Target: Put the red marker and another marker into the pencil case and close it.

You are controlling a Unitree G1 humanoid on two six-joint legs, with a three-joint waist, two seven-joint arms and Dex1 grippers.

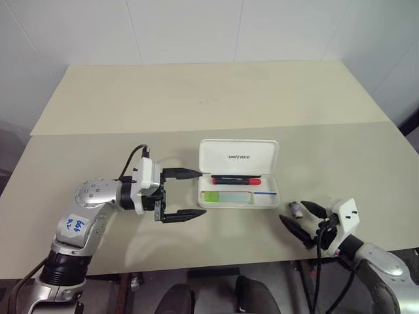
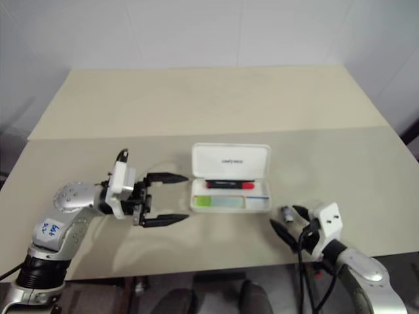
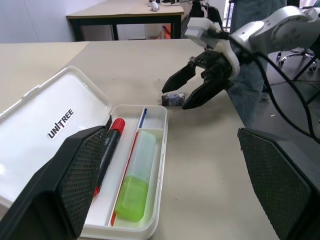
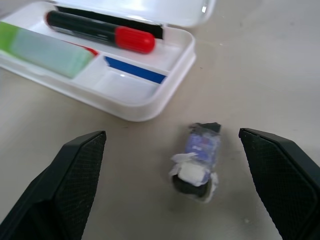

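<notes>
left eye view: red marker (image 1: 234, 179) lies lengthwise in pencil case (image 1: 237, 174), both tools released.

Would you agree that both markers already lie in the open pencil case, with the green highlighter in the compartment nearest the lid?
Not quite. The red marker lies nearest the lid; the green highlighter sits in the front compartment of the open pencil case. The left wrist view shows this. Both are indeed inside.

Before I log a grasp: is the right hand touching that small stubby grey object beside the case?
Apart. In the right wrist view the small grey object lies between the right hand's open fingers with bare table on both sides.
</notes>
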